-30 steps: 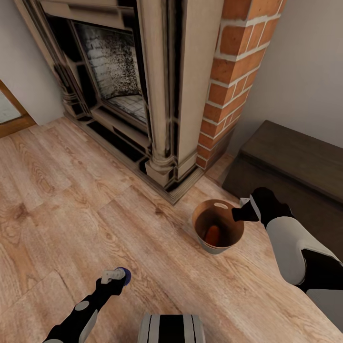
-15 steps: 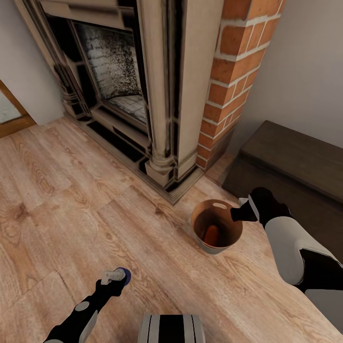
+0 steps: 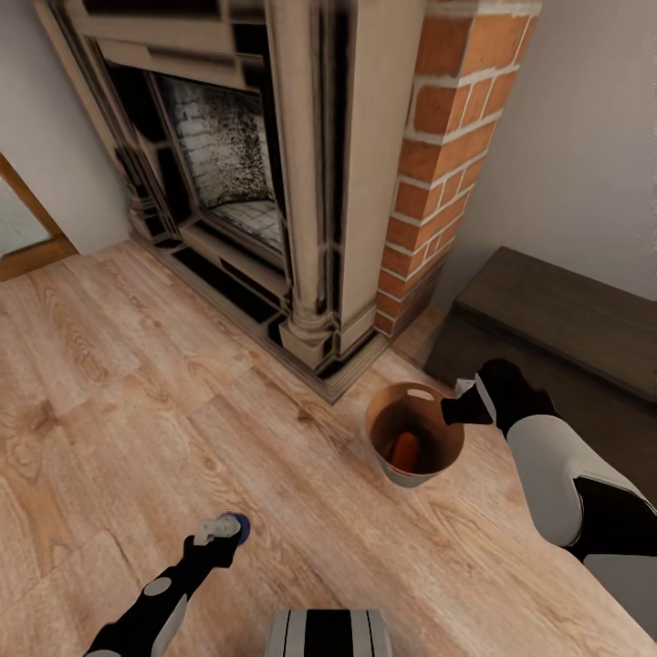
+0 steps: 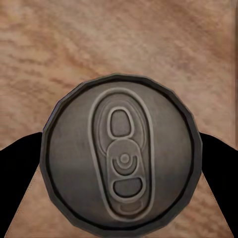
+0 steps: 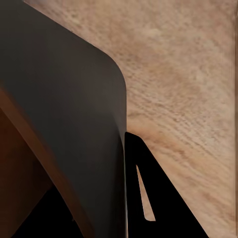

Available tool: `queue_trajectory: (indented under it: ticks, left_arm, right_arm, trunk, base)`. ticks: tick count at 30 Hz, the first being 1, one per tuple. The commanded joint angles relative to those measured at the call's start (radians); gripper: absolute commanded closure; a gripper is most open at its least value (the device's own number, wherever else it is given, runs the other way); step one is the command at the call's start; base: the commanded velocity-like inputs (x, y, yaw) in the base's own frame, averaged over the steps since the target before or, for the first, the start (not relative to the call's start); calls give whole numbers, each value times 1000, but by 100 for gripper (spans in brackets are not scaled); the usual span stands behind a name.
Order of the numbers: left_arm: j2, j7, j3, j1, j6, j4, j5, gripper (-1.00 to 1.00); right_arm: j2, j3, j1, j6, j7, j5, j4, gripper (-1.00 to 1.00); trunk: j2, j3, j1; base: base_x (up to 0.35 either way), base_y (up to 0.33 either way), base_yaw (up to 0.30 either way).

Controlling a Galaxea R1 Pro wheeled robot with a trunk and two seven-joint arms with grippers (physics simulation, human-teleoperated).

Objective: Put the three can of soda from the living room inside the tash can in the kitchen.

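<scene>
My left gripper (image 3: 222, 531) is shut on a dark blue can of soda (image 3: 240, 525), held low over the wood floor; the left wrist view looks straight onto its silvery top (image 4: 121, 156). A round brown trash can (image 3: 407, 475) is held up off the floor beside the fireplace. An orange can of soda (image 3: 404, 449) lies inside it. My right gripper (image 3: 453, 411) is shut on the can's far right rim. In the right wrist view, the dark wall (image 5: 74, 99) runs between the fingers (image 5: 148, 198).
The red-brick fireplace (image 3: 438, 137) with its stone surround (image 3: 310, 182) rises just behind the trash can. A dark low cabinet (image 3: 566, 319) stands at the right against the wall. A wood-framed door (image 3: 23, 242) is at the far left. Open wood floor (image 3: 137, 383) lies to the left.
The head view has tilted up a little, so the fireplace sits lower in the picture. Both arms, the blue can and the trash can stay where they were.
</scene>
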Motion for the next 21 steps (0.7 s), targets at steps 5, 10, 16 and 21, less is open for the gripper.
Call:
queue_trajectory:
  ticks: [5, 10, 16, 21]
  left_arm:
    - [1, 0, 0, 0, 0, -1, 0, 100]
    - [1, -4, -1, 0, 4, -1, 0, 100]
    - [3, -6, -2, 0, 52, -9, 2, 100]
    - [3, -7, 0, 0, 71, -10, 2, 100]
  right_arm:
    - [0, -3, 0, 3, 6, -21, 0, 100]
    - [1, -3, 0, 3, 6, -21, 1, 100]
    - [9, -4, 1, 3, 6, -22, 4, 100]
    - [18, -4, 1, 3, 6, -21, 5, 100]
  trunk:
    - [1, 19, -2]
    - [2, 39, -4]
    - [4, 62, -7]
    - [5, 81, -9]
  base:
    - [0, 0, 0]
    - [0, 0, 0]
    - [0, 0, 0]
    - [0, 0, 0]
